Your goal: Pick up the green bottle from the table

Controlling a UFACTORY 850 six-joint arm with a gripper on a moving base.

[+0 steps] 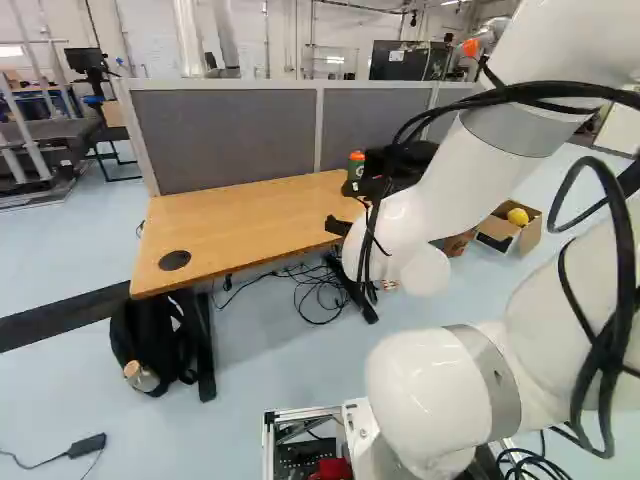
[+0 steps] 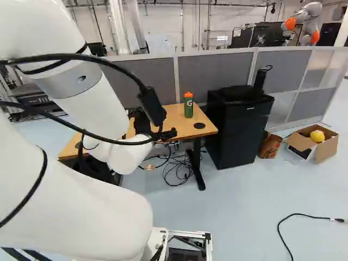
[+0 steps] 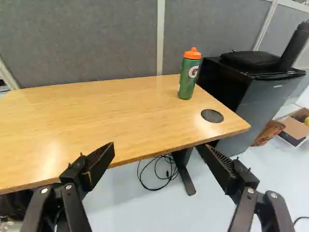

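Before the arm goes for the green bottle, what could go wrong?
Low approach: the open gripper may clip the near edge of the table, as the green bottle stands near the far edge.

Tight spot: black fridge and grey divider are close by; a finger could bump either, or tip the upright bottle.

Cables looping off the arm might snag.

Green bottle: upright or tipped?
Upright: the green bottle stands on its base on the table, orange cap on top.
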